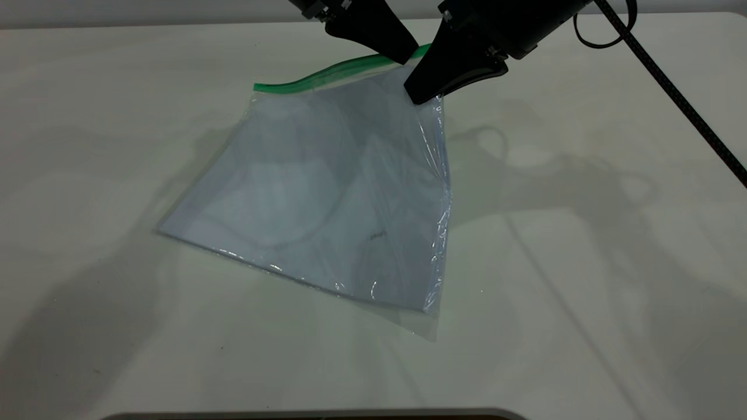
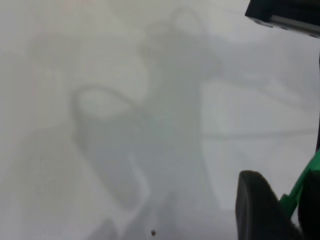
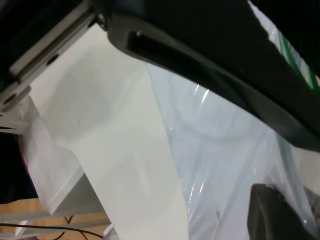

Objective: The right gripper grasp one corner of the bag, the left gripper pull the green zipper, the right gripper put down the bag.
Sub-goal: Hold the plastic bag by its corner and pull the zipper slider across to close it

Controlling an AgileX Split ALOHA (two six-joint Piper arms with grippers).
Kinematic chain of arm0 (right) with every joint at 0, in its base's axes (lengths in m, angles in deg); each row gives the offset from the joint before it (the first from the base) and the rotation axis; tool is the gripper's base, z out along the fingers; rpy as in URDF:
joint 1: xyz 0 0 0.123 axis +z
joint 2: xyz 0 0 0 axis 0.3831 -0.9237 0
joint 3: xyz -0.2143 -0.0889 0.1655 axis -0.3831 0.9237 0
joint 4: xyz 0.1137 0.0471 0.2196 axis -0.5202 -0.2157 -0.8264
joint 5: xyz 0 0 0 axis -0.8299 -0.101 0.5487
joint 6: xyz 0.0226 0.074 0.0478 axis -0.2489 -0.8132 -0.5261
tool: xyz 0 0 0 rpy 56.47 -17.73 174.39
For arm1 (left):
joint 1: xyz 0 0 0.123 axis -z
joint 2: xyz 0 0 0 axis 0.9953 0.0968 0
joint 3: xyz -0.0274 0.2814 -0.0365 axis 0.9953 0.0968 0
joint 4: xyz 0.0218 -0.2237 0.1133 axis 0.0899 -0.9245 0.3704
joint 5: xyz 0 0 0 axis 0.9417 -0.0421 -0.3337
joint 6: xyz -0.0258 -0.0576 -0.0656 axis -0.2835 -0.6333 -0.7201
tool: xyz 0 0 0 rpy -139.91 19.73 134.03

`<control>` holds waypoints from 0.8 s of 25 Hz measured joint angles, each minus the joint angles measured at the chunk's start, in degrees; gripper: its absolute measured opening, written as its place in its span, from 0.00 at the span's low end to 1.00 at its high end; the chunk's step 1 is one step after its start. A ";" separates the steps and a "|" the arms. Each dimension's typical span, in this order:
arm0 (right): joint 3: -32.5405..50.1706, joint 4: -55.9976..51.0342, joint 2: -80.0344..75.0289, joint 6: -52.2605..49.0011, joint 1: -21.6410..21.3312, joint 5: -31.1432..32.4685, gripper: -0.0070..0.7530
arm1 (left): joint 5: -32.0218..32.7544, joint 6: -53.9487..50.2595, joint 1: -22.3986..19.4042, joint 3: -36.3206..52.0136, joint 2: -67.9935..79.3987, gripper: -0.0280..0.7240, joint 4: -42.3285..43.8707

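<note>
The bag (image 1: 327, 192) is a clear pouch with a white sheet inside. Its near edge rests on the table and its far right corner is lifted. The right gripper (image 1: 419, 96) is shut on the corner of the bag (image 1: 435, 102), just below the end of the green zipper (image 1: 327, 74). In the right wrist view the plastic (image 3: 225, 165) runs between its black jaws. The left gripper (image 1: 402, 56) is closing on the zipper close beside the right one. In the left wrist view the green strip (image 2: 301, 184) sits between its two black fingers (image 2: 257, 210).
The pale table (image 1: 583, 262) stretches round the bag on all sides. The right arm's black cable (image 1: 677, 99) runs across the far right. A dark rounded edge (image 1: 315, 415) lies along the near side.
</note>
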 joint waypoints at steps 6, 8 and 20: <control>0.00 -0.75 0.00 0.00 0.00 0.06 0.05 | 0.07 -0.11 0.00 0.00 0.00 0.21 0.00; 0.00 -0.79 0.00 0.00 0.00 0.06 0.05 | 0.20 0.31 0.00 0.00 0.00 0.15 0.24; -0.18 -1.53 0.00 0.43 -2.35 1.36 0.05 | -1.25 2.55 -0.30 0.00 0.00 0.12 -1.32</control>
